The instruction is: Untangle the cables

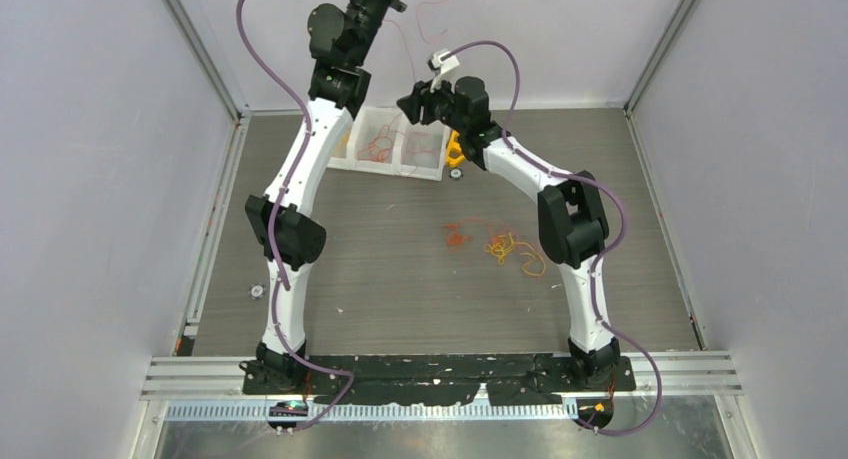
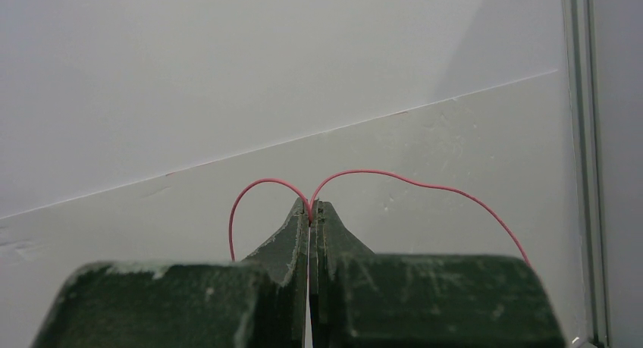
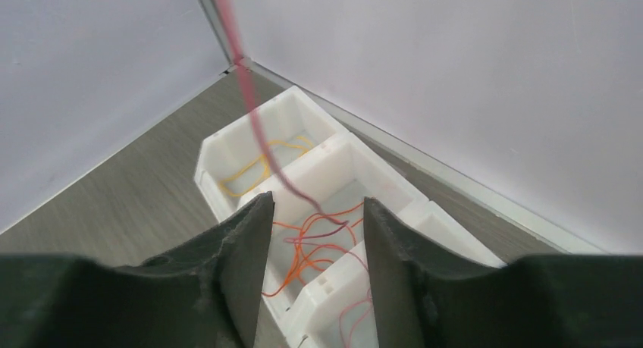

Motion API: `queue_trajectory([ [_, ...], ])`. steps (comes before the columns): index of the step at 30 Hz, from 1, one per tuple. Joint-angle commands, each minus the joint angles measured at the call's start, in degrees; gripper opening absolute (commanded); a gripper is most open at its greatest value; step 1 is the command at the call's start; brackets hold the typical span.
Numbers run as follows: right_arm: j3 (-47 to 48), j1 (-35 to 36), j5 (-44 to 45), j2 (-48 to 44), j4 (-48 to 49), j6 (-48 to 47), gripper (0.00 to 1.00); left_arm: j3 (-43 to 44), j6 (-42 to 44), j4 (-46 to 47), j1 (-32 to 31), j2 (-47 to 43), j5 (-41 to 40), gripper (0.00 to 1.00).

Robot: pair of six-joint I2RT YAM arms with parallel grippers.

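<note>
While my left arm reaches high at the back of the cell, the left fingers (image 2: 297, 225) are pressed fully together on a thin red cable (image 2: 394, 176); it arches out to either side of the tips; from the top camera the same strand hangs down toward a white divided tray (image 1: 385, 170) at the far edge of the worktop (image 1: 400, 279). The right fingers (image 3: 246, 246) hover above that tray, partly open and holding nothing; the red cable drops, blurred, past them into the middle compartment, where it lies among orange cables (image 3: 326, 246); a yellow cable (image 3: 261, 166) lies in the compartment beyond; more reddish strands show in the nearest one. Well apart from the tray, nearer the arm bases, a small clump of loose cables (image 1: 503, 247) in orange and yellow lies on the worktop just beside the right arm; an orange-yellow plastic piece (image 1: 455, 151) sits just right of the tray.
</note>
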Motion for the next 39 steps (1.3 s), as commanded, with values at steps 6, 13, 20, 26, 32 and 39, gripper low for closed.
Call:
queue_trajectory([
  [6,10.3,-2.0,6.7,4.9,7.1,-2.5,0.05,-6.6,-3.9,2.2,0.6,-6.8,-0.4,0.00],
  [13,15.2,-4.4,6.1,8.8,5.8,-3.1,0.05,-20.0,-7.6,1.1,2.7,-13.7,3.3,0.00],
  [20,9.8,-5.1,2.3,8.3,4.9,-2.9,0.05,-36.5,-9.7,-2.6,2.9,-20.1,1.0,0.00],
  [26,3.1,-5.1,-0.1,6.8,3.5,-4.7,0.05,-38.5,-15.1,-12.2,3.6,-17.6,-1.9,0.00],
  [32,1.7,-5.1,-0.7,6.7,-0.9,-5.0,0.07,-30.7,-17.8,-26.2,3.6,-10.6,-6.6,0.00],
  [39,-2.0,-5.9,-3.6,2.9,-6.1,-5.3,0.45,-22.8,-27.2,-34.3,3.7,-2.7,-4.6,0.00],
])
